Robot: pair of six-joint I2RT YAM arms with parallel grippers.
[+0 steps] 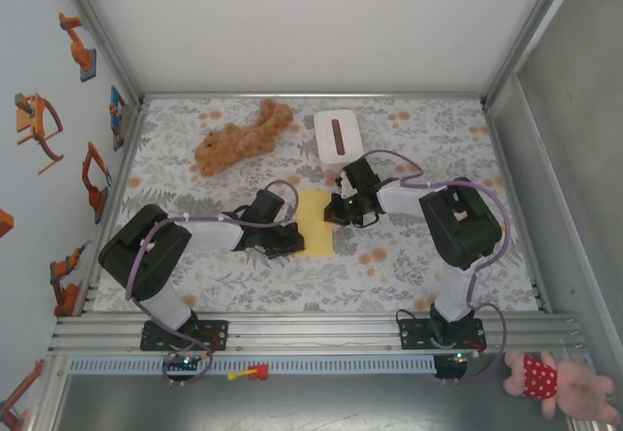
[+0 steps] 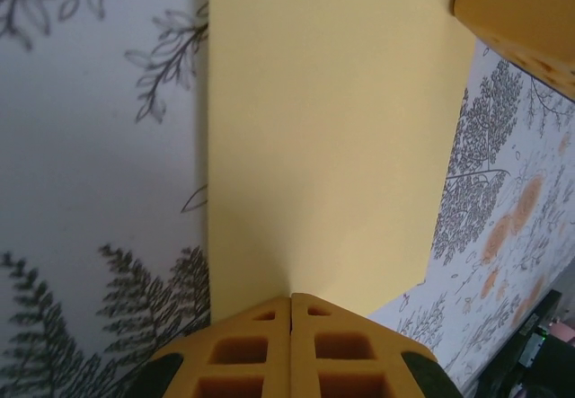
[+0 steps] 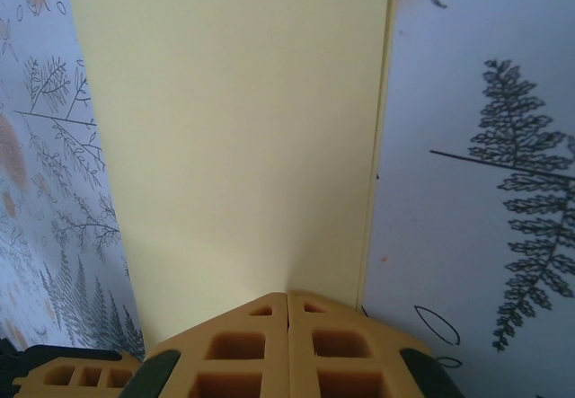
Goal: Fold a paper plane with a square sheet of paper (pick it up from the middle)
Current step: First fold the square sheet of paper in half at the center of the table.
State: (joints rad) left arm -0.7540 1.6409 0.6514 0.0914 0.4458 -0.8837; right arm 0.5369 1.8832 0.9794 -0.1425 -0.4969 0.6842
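Closed left gripper [image 2: 290, 300] and closed right gripper [image 3: 287, 296] pin the flimsy, easily creased yellow paper [image 1: 316, 229], likely best pinched mid-edge

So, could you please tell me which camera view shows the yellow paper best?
The right wrist view: the yellow paper is large there, and a doubled edge along its right side shows layering. The left wrist view shows the paper large but plain; the top view shows the paper as a small strip.

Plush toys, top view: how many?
2: brown plush toy on the table's far side, left of the white box; pink plush toy off the table, near right corner.
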